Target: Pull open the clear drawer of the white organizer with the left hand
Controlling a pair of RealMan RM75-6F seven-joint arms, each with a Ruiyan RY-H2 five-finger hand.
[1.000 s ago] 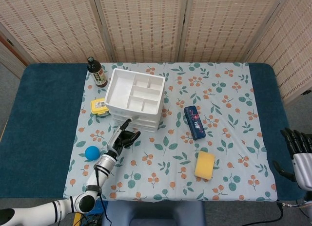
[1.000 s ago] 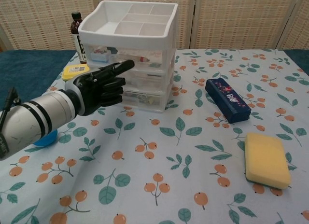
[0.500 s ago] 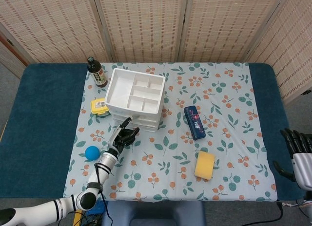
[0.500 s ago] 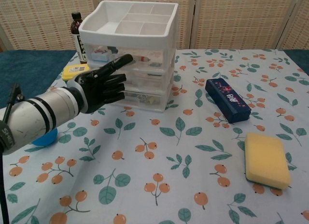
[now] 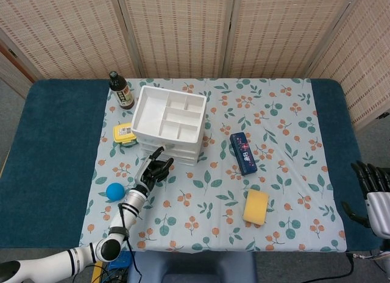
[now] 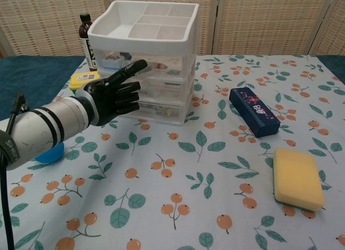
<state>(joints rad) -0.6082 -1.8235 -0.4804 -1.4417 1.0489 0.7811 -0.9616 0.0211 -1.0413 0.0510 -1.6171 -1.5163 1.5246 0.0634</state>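
The white organizer (image 5: 169,121) stands at the cloth's back left, with an open compartment tray on top and clear drawers (image 6: 164,88) stacked below. My left hand (image 6: 116,94) reaches toward the drawer fronts from the left, fingers stretched out and apart, holding nothing. From above, the left hand (image 5: 153,171) sits just in front of the organizer's front left corner. Whether a fingertip touches a drawer cannot be told. My right hand (image 5: 373,185) is off the table's right edge, fingers apart and empty.
A dark bottle (image 5: 121,91) and a yellow container (image 5: 124,134) stand left of the organizer. A blue ball (image 5: 114,191) lies beside my left forearm. A dark blue box (image 5: 242,153) and a yellow sponge (image 5: 256,207) lie to the right.
My left hand has crept forward toward the drawer fronts, its fingers about as stretched out as before. The right hand and all objects are unmoved.
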